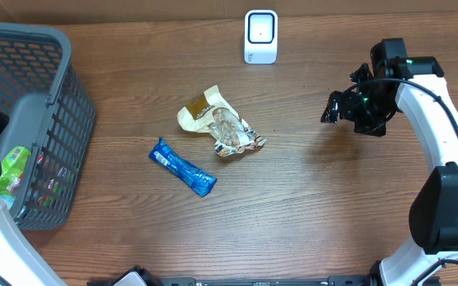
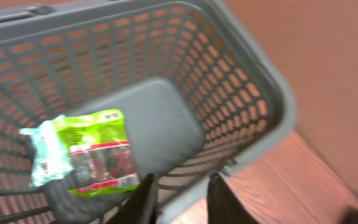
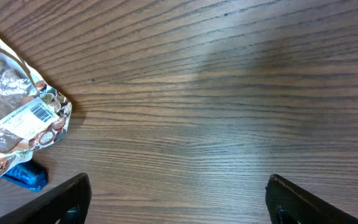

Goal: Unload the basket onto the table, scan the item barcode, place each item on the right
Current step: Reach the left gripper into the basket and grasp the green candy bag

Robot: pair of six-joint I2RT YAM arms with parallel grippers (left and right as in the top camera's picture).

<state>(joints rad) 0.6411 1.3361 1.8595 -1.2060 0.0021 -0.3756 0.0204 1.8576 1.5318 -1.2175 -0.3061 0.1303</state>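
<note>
My left gripper (image 2: 182, 182) hangs over the middle part of the gray plastic basket (image 2: 272, 84) at the left end of the wooden table (image 1: 316, 206). Its two dark fingers (image 2: 143, 200) stand a little apart, with only the basket's rim and a strip of table showing in the gap between them. The left wrist view is blurred, but I can make out a green snack packet (image 2: 89, 152) lying flat on the basket floor, just beyond the fingertips and off to their left.

My right gripper (image 3: 178, 183) hovers above bare table on the right side, well apart from everything. Its fingers are spread wide, one at each lower corner of the right wrist view, and nothing is between them.

Two items lie loose near the middle of the table. A crumpled beige and clear snack bag (image 1: 217, 127) shows a white barcode label (image 3: 36, 115) facing up. A blue wrapped bar (image 1: 183, 167) lies slantwise just beside it, on the side nearer me. The white barcode scanner (image 1: 261, 36) stands at the far edge of the table, beyond the snack bag and apart from it.
</note>
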